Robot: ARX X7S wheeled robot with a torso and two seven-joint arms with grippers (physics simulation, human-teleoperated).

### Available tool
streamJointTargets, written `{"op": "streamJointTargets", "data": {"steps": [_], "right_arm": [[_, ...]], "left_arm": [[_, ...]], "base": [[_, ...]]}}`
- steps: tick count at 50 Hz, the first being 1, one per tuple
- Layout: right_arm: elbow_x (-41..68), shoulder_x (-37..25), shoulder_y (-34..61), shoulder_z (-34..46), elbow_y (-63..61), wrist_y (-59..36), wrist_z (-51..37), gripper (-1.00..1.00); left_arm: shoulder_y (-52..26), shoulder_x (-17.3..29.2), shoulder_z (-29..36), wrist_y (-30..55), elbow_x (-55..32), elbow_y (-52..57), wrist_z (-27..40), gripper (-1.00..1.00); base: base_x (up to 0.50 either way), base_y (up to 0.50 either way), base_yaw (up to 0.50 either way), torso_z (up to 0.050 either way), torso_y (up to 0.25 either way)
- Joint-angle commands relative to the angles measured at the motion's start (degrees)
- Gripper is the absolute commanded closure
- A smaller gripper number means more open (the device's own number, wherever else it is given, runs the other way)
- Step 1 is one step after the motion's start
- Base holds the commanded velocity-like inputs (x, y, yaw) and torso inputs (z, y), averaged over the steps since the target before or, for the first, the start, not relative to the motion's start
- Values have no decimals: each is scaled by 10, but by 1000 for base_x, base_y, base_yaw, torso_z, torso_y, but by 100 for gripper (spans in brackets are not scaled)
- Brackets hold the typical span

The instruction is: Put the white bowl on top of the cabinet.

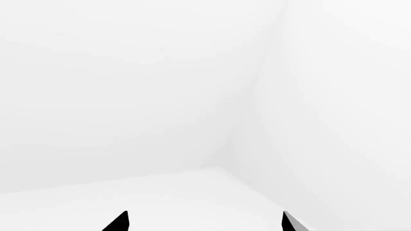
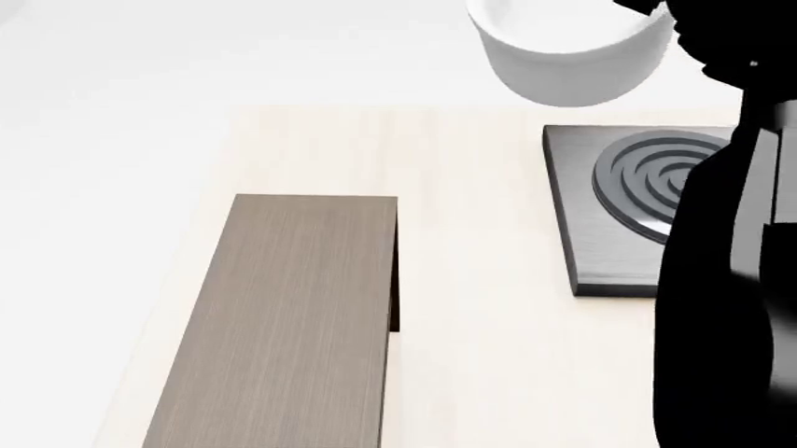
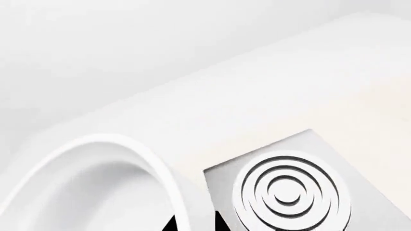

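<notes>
White bowl [image 2: 566, 56] held aloft by right gripper [image 3: 192, 225].

Right jaws clamp the bowl rim, one finger either side, above the far edge of the stove plate [image 2: 610, 233]. Cabinet [image 2: 299, 327] top sits well apart. Left gripper [image 1: 204, 222] jaws wide, holding nothing.

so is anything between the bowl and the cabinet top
Nothing visible. The bowl hangs in the right claw, up beyond the stove plate. The cabinet lies to its left with a bare top, and only open table shows between them.
</notes>
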State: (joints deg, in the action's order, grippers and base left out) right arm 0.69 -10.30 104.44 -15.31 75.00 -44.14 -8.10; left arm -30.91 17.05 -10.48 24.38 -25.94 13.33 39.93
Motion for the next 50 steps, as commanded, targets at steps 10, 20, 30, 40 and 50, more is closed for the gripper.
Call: {"op": "streamJointTargets", "data": {"steps": [10, 20, 30, 40, 50], "right_arm": [[5, 35, -2, 0, -12, -23, 102, 100], [14, 74, -107, 27, -258, -177, 137, 100], [28, 85, -155, 55, -357, -236, 155, 100], [66, 98, -200, 85, -524, -335, 144, 100], [119, 94, -236, 96, -602, -385, 125, 100]], "left_arm": [[-1, 2, 3, -3, -2, -3, 1, -100], [0, 1, 6, -5, -2, -6, 0, -100], [2, 2, 8, -9, -1, -8, 1, -100], [2, 3, 10, -6, -3, -5, 3, -100], [2, 6, 8, -4, -6, -2, 5, -100]], "base": [[0, 0, 0, 0, 1], [0, 0, 0, 0, 1], [0, 0, 0, 0, 1], [0, 0, 0, 1, 1], [0, 0, 0, 0, 1]]}}
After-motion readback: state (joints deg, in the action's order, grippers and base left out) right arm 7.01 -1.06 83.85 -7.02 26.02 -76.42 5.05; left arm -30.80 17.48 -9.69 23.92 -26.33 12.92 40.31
